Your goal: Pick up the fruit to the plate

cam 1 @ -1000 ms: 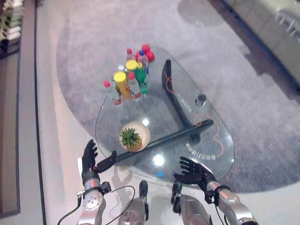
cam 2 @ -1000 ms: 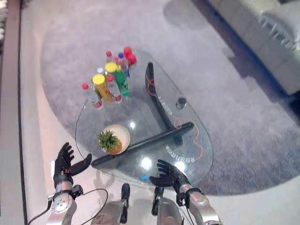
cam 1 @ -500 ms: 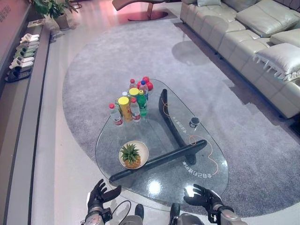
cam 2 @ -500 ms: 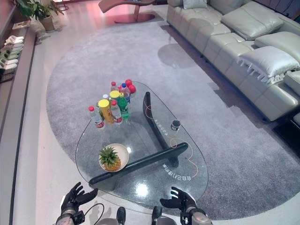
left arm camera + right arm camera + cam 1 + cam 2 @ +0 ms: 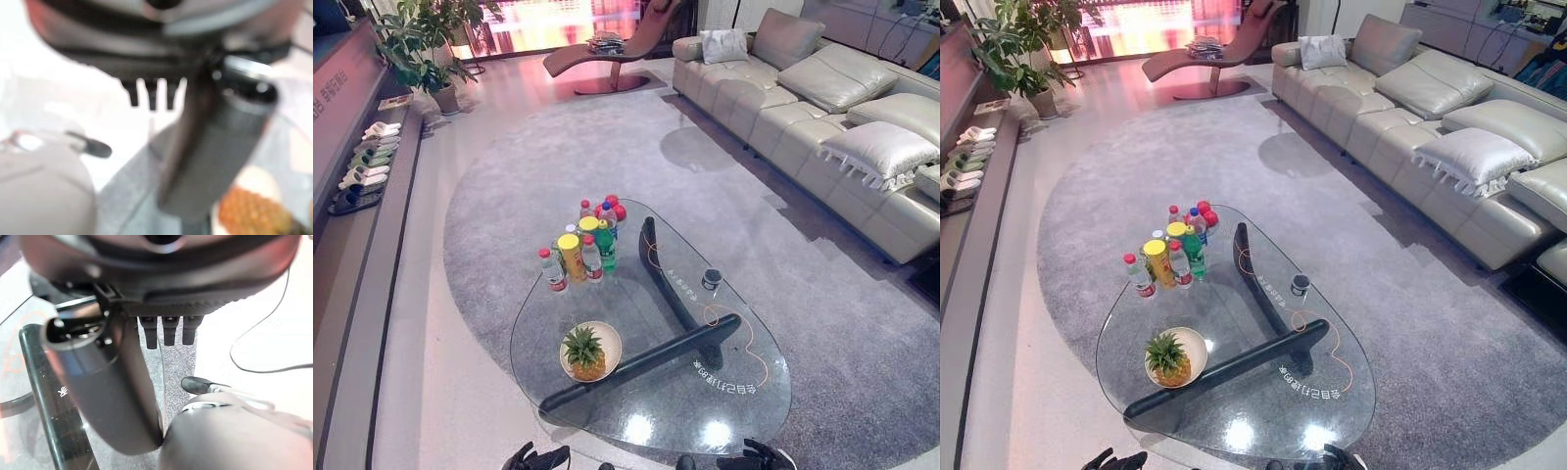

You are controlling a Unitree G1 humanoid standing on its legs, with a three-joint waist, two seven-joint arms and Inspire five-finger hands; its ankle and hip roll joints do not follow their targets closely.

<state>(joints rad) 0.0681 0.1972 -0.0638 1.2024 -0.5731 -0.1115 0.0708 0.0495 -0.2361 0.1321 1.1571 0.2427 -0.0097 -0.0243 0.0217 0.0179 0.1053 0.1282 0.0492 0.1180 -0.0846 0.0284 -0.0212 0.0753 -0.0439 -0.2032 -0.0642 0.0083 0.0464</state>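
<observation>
We find the pineapple (image 5: 586, 351) standing upright on the cream plate (image 5: 609, 336), near the left edge of the glass bench (image 5: 744, 392). As things lie, the fruit is already on the plate, and we see some red round fruit at the far end of the bench, behind the bottles.

Left robot hand (image 5: 536, 457): low at the near edge of the head views, well short of the bench, with fingers spread and relaxed and nothing in it. In its wrist view the thumb stands straight, with part of the pineapple past it. Right robot hand (image 5: 756, 456): likewise low at the near edge, and it appears empty; its wrist view shows straight fingers and thumb over the bench's dark base beam (image 5: 646, 360).

Handling, in our judgement: the pineapple will be fairly heavy and stiff, with a rough rind that grips well. The leafy crown is spiky and could tear, so we would take hold round the body, below the crown.

Containers: the plate holds only the pineapple. A cluster of capped bottles (image 5: 579, 250) stands at the far end of the bench, contents not discernible. A small dark cup (image 5: 711, 279) stands beside the beam; we cannot tell what it holds.
</observation>
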